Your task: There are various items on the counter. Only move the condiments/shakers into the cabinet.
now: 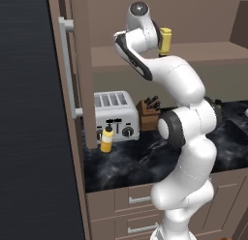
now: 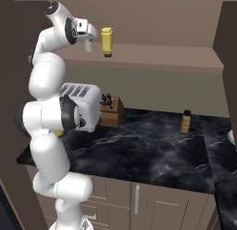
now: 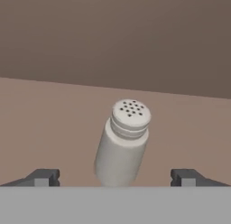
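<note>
Shaker: pale grey shaker [image 3: 122, 144] tilted on cabinet shelf [image 3: 49, 123], between the spread fingertips [image 3: 43, 177], touched by neither.
Gripper [image 2: 88, 39]: jaws apart, holding nothing.
Arm: raised, bent over at shelf height, hand level towards cabinet interior.
Shelf: yellow bottle [image 2: 107, 41] upright, just beside gripper.
Counter [image 2: 152, 150]: yellow squeeze bottle [image 1: 106, 139] before toaster [image 1: 115, 114]; squat yellow bottle [image 2: 185, 121] well apart.

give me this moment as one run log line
gripper: open, at cabinet shelf | pale grey cylindrical shaker: between fingers, unheld | upright yellow bottle: on shelf | yellow squeeze bottle: on counter
</note>
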Motion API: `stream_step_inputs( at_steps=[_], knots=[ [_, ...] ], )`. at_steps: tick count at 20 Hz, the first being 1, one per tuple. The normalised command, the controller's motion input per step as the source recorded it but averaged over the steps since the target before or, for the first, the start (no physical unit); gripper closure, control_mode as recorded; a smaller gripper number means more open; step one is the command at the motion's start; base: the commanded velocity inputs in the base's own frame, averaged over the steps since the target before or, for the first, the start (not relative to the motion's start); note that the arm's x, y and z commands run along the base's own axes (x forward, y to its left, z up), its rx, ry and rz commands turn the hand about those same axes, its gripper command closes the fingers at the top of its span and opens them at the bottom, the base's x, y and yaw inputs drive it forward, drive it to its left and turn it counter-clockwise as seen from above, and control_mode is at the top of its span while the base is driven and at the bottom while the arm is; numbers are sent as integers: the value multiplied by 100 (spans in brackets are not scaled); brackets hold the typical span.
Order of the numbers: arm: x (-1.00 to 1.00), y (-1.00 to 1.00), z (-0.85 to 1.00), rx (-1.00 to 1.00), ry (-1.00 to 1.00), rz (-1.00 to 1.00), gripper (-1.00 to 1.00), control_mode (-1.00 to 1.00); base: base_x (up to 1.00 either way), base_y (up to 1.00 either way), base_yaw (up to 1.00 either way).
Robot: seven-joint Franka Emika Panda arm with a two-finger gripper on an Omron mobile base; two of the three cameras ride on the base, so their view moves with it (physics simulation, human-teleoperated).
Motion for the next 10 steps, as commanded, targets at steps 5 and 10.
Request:
stream_step_inputs(
  at_steps=[5, 10],
  knots=[
    [-96, 9, 0, 0, -4, -4, -100, -100, 0, 0, 0],
    [-100, 6, -18, 0, -12, -10, -100, -100, 0, 0, 0]
  ],
)
